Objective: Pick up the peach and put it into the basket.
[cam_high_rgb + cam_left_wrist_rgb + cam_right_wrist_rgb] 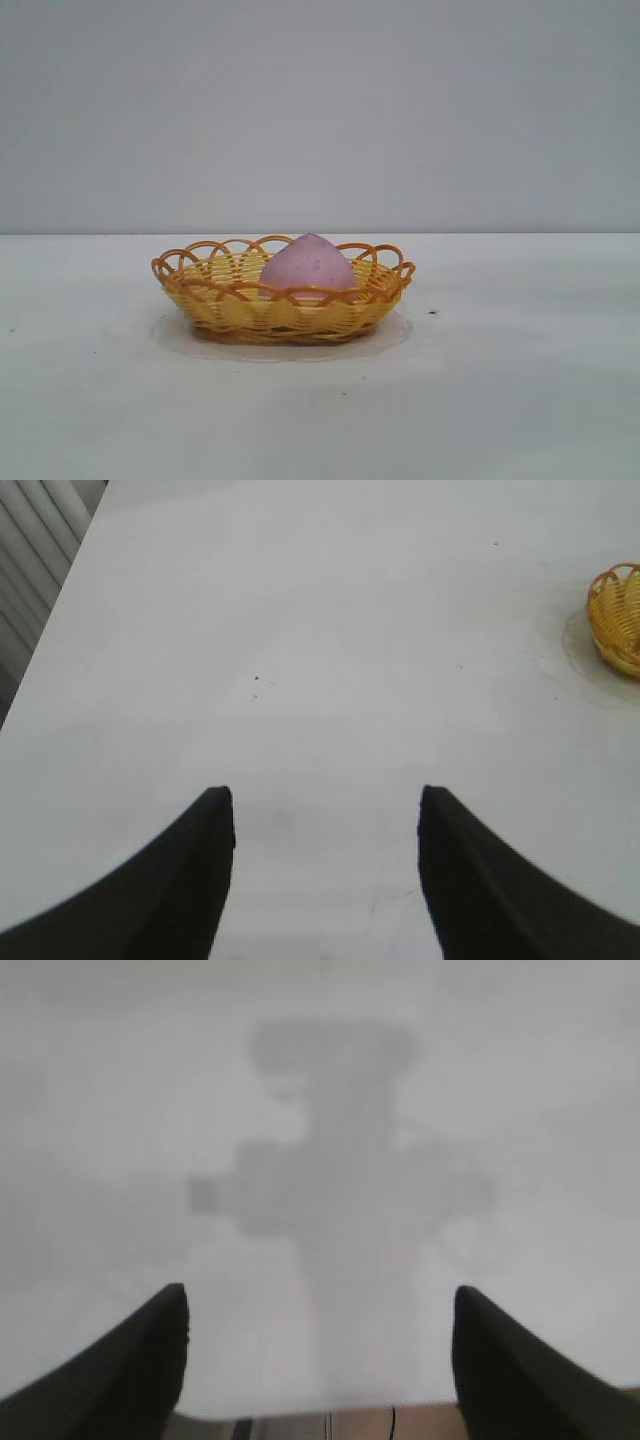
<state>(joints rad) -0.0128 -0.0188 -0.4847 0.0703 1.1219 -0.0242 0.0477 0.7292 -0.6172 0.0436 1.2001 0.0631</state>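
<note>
The peach (pixel 308 266) was a matte, pale pink lump, rounded with a slightly pointed top, and it sat inside the basket (pixel 225 305), a little toward the right of its middle in the exterior view, its lower part hidden behind the near rim. The basket was a shallow oval of yellow-orange wicker with an open, looped, scalloped edge, several times wider than the fruit, resting on the white worktop (pixel 520 400) before a plain grey wall (pixel 320 100). No brand, label or writing could be read anywhere. The exterior view showed neither arm. The left wrist view showed the left gripper (pixel 326 810) with its dark fingers (pixel 195 880) spread and nothing between them, over bare worktop, with only a part of the basket at the picture's edge and the peach out of sight. The right wrist view showed the right gripper (pixel 320 1305) likewise spread and empty, above the pale worktop where the arm's blurred shadow (pixel 340 1190) fell; neither basket nor peach appeared there.
</note>
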